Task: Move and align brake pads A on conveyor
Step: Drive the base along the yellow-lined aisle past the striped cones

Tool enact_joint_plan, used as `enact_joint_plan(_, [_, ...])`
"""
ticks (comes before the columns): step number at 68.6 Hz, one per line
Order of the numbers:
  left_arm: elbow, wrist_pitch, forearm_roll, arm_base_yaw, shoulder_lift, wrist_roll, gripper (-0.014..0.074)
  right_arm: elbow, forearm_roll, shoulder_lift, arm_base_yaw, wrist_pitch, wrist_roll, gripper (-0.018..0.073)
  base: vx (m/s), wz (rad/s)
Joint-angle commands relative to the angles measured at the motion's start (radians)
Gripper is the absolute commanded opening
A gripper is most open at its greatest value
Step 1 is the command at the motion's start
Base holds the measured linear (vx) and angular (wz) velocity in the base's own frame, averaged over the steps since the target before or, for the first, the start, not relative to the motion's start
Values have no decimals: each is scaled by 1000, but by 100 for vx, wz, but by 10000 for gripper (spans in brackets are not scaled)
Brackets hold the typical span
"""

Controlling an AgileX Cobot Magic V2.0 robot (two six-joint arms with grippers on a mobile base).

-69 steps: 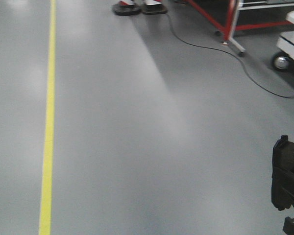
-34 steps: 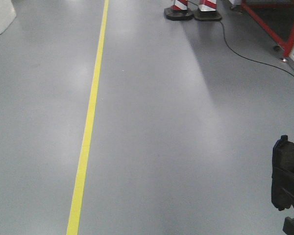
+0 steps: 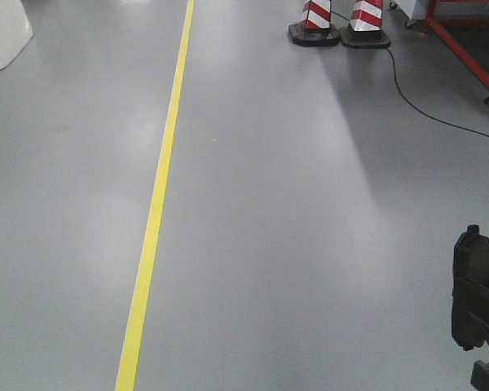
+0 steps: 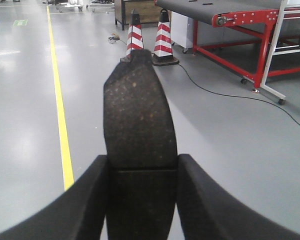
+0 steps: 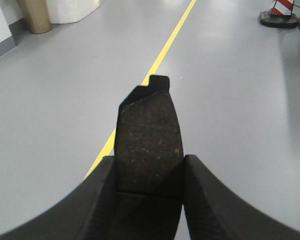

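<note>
Left gripper [image 4: 141, 164] clamps one brake pad [image 4: 137, 110], right gripper [image 5: 149, 165] clamps a second brake pad [image 5: 149, 125], both over floor [image 3: 310, 244], conveyor [image 4: 210, 7] well apart; any base jolt could slip either pad loose.

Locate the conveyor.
Left wrist view, upper right: the conveyor on its red frame stands just right of the two striped cones.

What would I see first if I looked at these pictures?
A dark brake pad fills the left wrist view, pinched in the left gripper; a second pad sits likewise in the right gripper. A bright yellow line runs down the grey floor, with red-and-white cones at the front view's top right.
</note>
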Motion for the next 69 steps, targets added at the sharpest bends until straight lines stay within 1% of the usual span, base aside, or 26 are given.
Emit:
enact_joint_plan(1, [-30,-96,7,-5,7,-3,115,-31,-12,4,1,-94,-7,78,54,-9])
enact_joint_plan(29, [-30,-96,7,-5,8,-3,115,-31,-12,4,1,-94,-7,78,55,-5])
enact_joint_plan(69, [-30,-96,7,-5,8,-3,115,-31,-12,4,1,-93,-7,78,60,6])
